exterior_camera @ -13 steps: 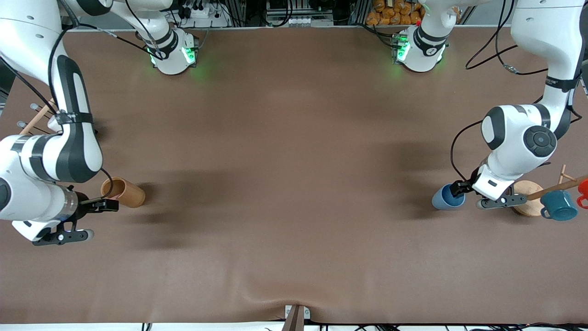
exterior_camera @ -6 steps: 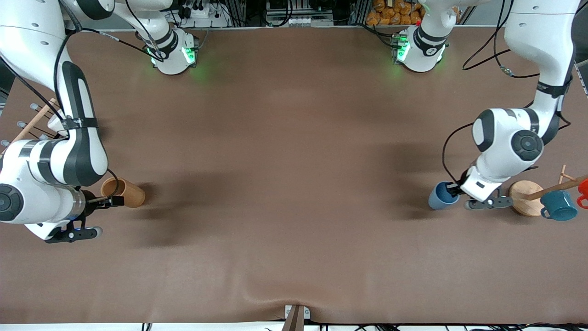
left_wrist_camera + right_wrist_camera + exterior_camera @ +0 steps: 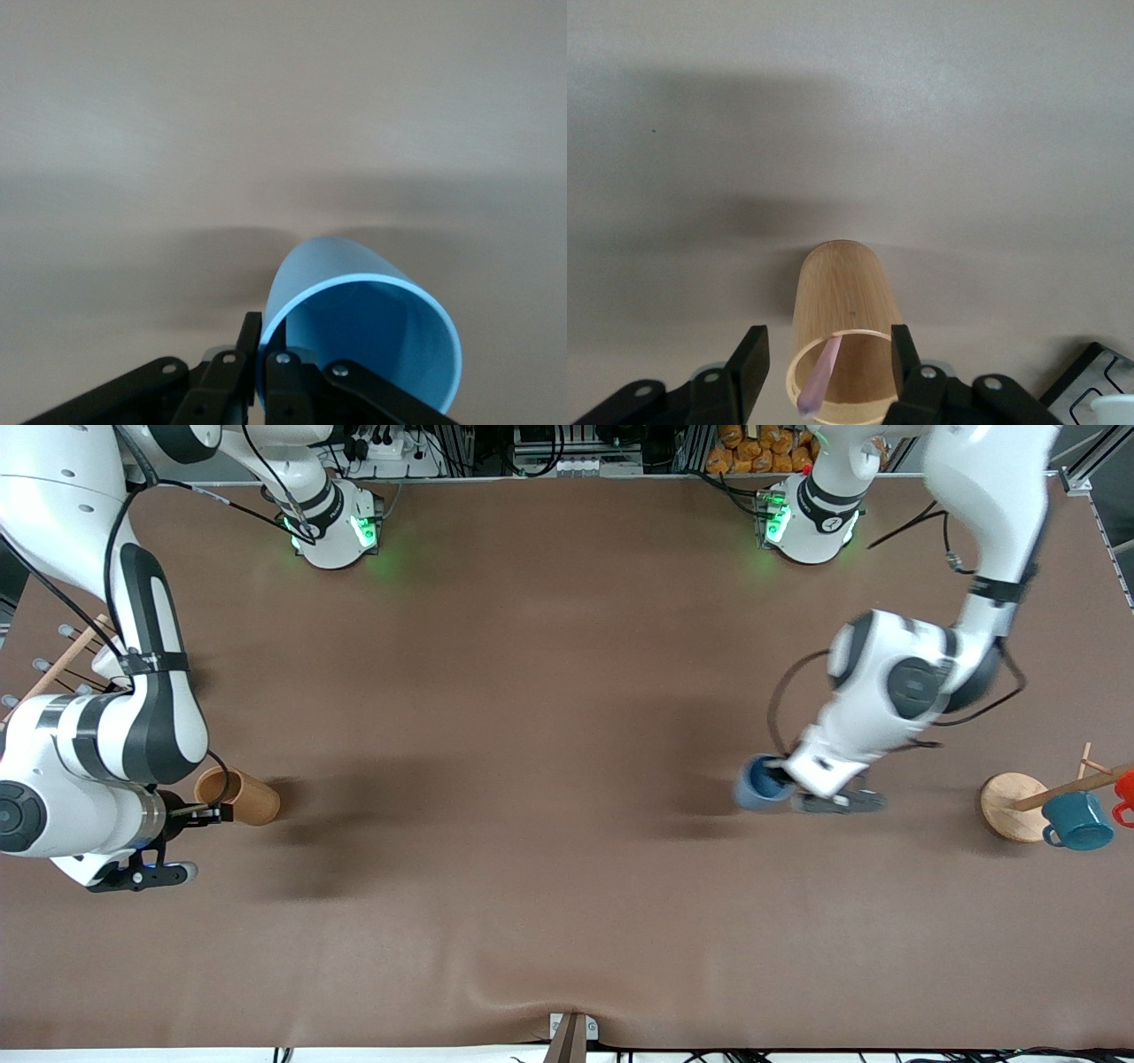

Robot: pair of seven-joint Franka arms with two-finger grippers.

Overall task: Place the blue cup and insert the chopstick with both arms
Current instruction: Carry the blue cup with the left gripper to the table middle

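The blue cup [image 3: 757, 783] hangs in my left gripper [image 3: 784, 778] over the table, between the round wooden base and the table's middle. In the left wrist view my left gripper [image 3: 262, 354] is shut on the wall of the blue cup [image 3: 372, 332], one finger inside and one outside. The brown wooden cylinder [image 3: 239, 795] stands toward the right arm's end. My right gripper [image 3: 211, 812] is at its mouth. In the right wrist view my right gripper [image 3: 826, 365] is open, a finger on each side of the cylinder [image 3: 846, 310]. The pale-pink chopstick [image 3: 819, 376] leans inside it.
A round wooden rack base [image 3: 1010, 806] with a slanted rod carries a teal mug [image 3: 1076, 821] and a red item [image 3: 1125, 788] at the left arm's end. A rack of light-wood rods [image 3: 62, 660] stands by the right arm's elbow.
My left arm has carried the blue cup away from the wooden rack base toward the table's middle. My right gripper has shifted slightly at the cylinder and then stayed.
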